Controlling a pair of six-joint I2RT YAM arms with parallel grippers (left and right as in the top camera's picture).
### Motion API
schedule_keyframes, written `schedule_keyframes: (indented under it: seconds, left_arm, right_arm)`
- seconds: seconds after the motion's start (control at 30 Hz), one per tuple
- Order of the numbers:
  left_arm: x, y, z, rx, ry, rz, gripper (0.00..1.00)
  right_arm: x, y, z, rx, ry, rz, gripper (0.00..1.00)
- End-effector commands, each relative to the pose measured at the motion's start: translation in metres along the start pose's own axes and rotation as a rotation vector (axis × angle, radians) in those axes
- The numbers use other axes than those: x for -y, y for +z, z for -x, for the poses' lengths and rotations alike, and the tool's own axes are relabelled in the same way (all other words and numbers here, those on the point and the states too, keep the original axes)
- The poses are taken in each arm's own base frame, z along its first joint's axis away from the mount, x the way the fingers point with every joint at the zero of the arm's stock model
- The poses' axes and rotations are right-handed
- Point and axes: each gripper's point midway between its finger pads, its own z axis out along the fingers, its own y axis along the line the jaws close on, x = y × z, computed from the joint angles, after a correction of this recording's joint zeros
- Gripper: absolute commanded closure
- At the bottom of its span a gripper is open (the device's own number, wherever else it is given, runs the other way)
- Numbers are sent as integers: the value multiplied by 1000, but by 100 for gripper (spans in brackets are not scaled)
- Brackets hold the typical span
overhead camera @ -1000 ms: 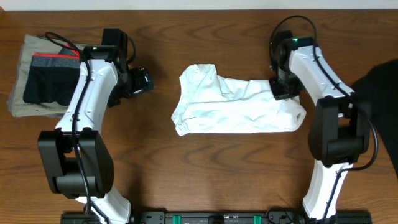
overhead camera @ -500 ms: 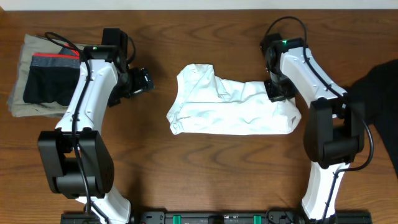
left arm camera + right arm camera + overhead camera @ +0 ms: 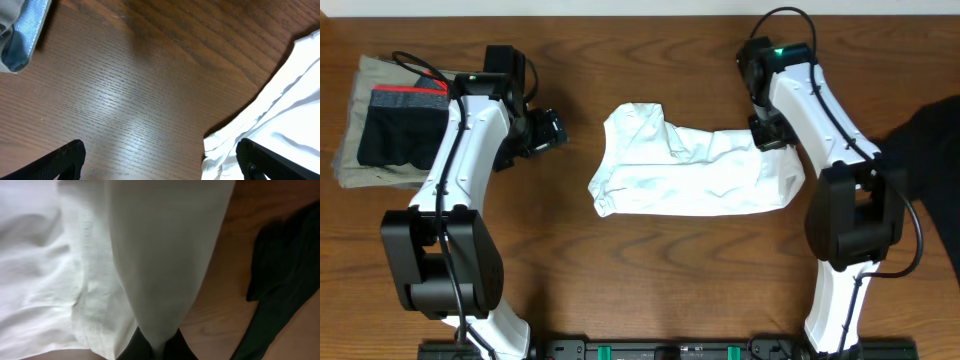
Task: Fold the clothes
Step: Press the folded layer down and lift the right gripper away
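Observation:
The white T-shirt [image 3: 690,170] lies crumpled in a rough band across the middle of the table. My right gripper [image 3: 768,132] is shut on its upper right edge, and in the right wrist view a lifted fold of the white T-shirt [image 3: 165,260] runs up from my pinched right gripper [image 3: 159,352]. My left gripper [image 3: 553,130] hovers open over bare wood left of the shirt; the left wrist view has its fingertips [image 3: 67,157] wide apart, with the white T-shirt [image 3: 280,115] at the right. A black garment [image 3: 930,150] lies at the table's right edge.
At the far left, black shorts with a red-and-grey waistband [image 3: 405,125] rest on folded khaki-grey pieces [image 3: 355,165]. The black garment [image 3: 285,270] lies close to the right gripper's side. Both arm bases stand at the table's front edge.
The right gripper has pulled the shirt's right edge up and to the left, so the shirt has shifted slightly left and bunched. The left arm has stayed put.

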Motion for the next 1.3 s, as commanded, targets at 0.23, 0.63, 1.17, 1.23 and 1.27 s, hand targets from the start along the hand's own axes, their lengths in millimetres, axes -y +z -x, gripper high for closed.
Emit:
schedule_keyframes:
  seconds: [0.23,0.63,1.17,1.23,1.27]
  left_arm:
    - [0,-6,4,19,12,-3,2]
    - [0,-6,4,19,12,-3,2]
    - [0,-6,4,19,12,-3,2]
    - [0,-6,3,18,12,-3,2]
    - [0,-6,4,19,12,-3,2]
  right_arm:
    - [-38,-20,2,46,-54,24,97]
    - [-93,-29,1,52,-100,257,95]
    - [-142,-34,5,84,-99,438,63]
    - [-138,-41,9,94,-77,442,67]
    - [-134,-47,12,103,-66,445,69]
